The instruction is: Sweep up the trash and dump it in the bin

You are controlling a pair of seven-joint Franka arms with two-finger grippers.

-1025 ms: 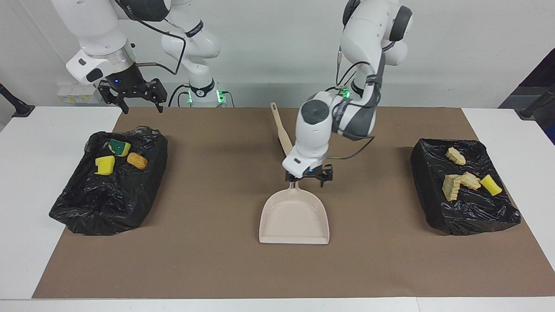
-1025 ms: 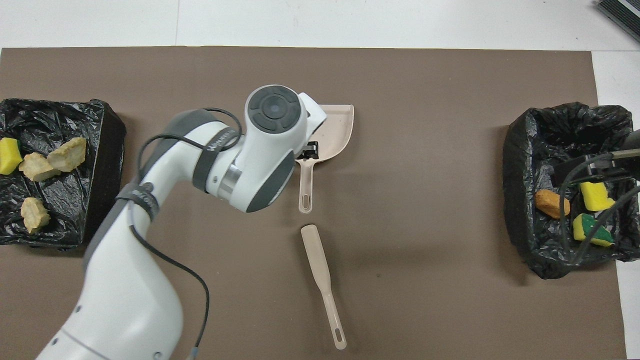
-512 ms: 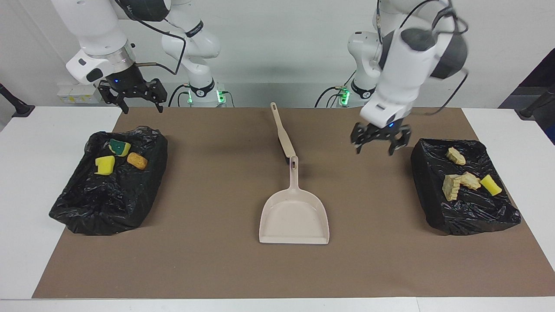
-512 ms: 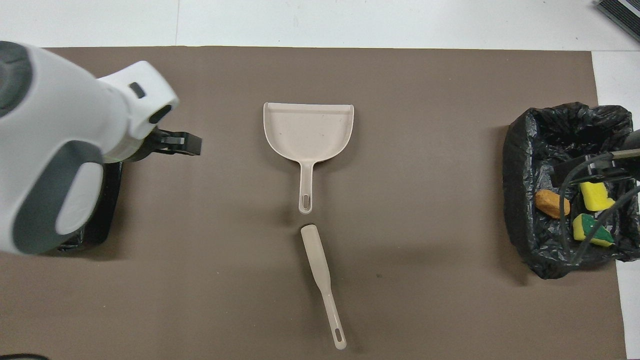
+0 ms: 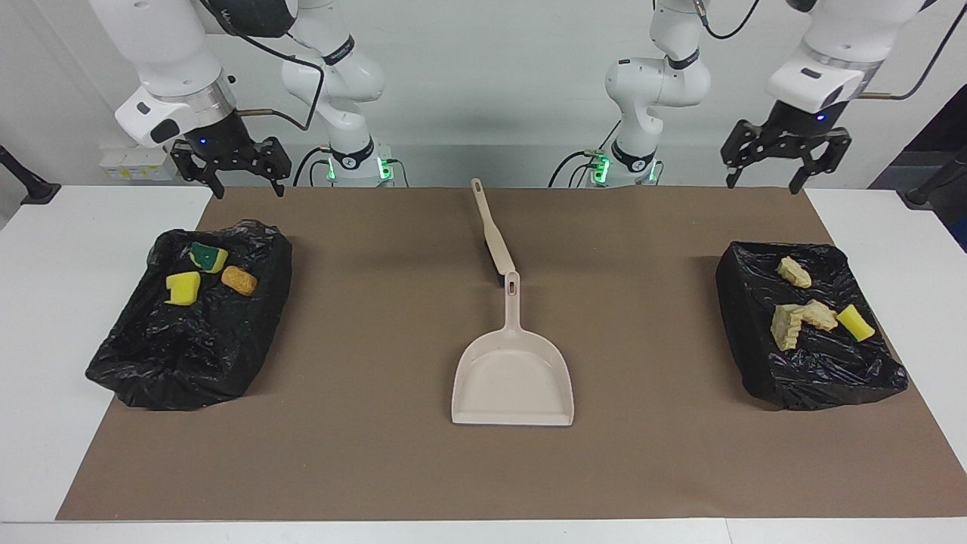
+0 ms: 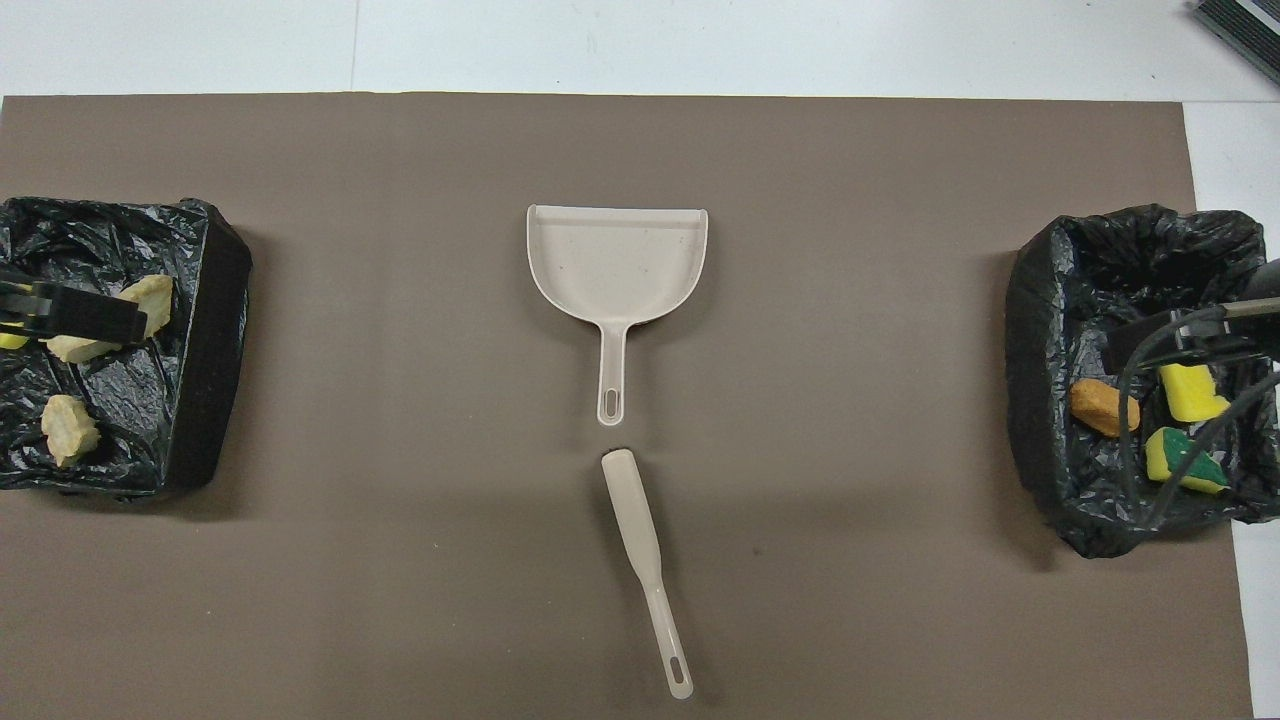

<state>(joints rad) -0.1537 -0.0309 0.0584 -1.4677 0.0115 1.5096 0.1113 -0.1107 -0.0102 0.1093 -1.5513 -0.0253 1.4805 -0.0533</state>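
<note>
Brown matting [image 5: 378, 453] covers a white table [image 5: 68, 317] in the facing view, with both Franka arms raised at the table's robot end. At the right arm's end, a bin lined with black plastic [image 5: 189, 347] holds three pieces of trash: a yellow sponge [image 5: 182, 288], a yellow-and-green sponge [image 5: 208, 257] and an orange-brown chunk [image 5: 239, 280]. The right gripper [image 5: 230, 168] hangs in the air above the mat's edge by this bin, its fingers spread and empty, well clear of the sponges. At the left arm's end, a second black-lined bin [image 5: 808, 370] holds three pale beige foam chunks [image 5: 787, 326] and a yellow piece [image 5: 855, 323]. The left gripper [image 5: 784, 155], fingers likewise spread and empty, hangs high above the mat's edge by that bin. Between the bins, a beige dustpan [image 5: 514, 374] lies flat, and a beige brush [image 5: 491, 234] lies just nearer the robots.

From overhead, the dustpan [image 6: 617, 262] and brush [image 6: 646, 570] lie end to end, apart by a small gap. The left gripper [image 6: 70, 312] overlaps the beige chunks [image 6: 70, 430] in its bin [image 6: 200, 300], while the orange-brown chunk [image 6: 1103, 406] and sponges [image 6: 1190, 392] sit in the other bin [image 6: 1060, 480], partly crossed by the right arm's cables [image 6: 1135, 400].
</note>
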